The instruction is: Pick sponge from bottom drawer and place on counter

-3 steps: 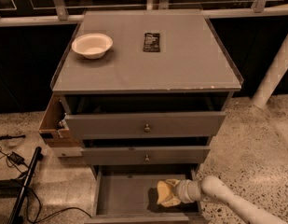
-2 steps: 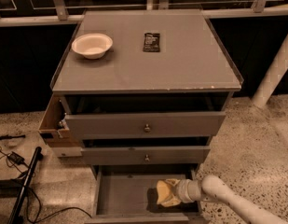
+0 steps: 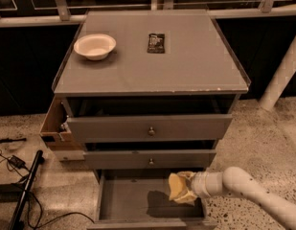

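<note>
The pale-yellow sponge (image 3: 177, 189) is held over the right side of the open bottom drawer (image 3: 126, 201), a little above its grey floor, and casts a shadow to its left. My gripper (image 3: 187, 187) reaches in from the lower right on a white arm and is shut on the sponge, which hides most of the fingers. The counter (image 3: 152, 68) is the flat grey cabinet top above.
A white bowl (image 3: 95, 46) and a black packet (image 3: 156, 42) sit at the back of the counter. Two wider drawers (image 3: 150, 127) above the bottom one stand partly pulled out. A cardboard box (image 3: 54, 126) sits at the cabinet's left, with cables on the floor.
The sponge, held in my gripper, has risen slightly off the drawer floor and shifted a little to the right.
</note>
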Robot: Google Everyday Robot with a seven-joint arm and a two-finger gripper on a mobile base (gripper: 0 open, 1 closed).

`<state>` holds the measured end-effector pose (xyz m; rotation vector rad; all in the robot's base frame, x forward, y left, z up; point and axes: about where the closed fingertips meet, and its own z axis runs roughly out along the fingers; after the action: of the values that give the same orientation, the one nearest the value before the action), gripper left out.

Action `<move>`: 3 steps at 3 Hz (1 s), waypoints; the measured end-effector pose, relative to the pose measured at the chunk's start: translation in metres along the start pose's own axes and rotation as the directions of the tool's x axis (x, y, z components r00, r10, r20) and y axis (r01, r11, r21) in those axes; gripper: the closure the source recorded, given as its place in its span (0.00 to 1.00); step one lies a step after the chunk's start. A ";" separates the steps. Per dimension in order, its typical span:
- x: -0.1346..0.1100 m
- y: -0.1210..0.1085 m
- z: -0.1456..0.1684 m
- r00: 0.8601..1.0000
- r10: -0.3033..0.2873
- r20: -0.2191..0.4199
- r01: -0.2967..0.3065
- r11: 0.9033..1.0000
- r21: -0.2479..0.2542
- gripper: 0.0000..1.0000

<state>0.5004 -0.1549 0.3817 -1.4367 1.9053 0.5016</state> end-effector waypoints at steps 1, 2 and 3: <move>-0.077 0.000 -0.077 0.997 -0.068 0.022 0.067 0.996 0.053 1.00; -0.104 -0.016 -0.107 0.992 -0.125 -0.010 0.126 0.987 0.097 1.00; -0.104 -0.016 -0.107 0.992 -0.125 -0.010 0.126 0.987 0.097 1.00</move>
<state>0.5003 -0.1603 0.5317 -1.4837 1.8032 0.3423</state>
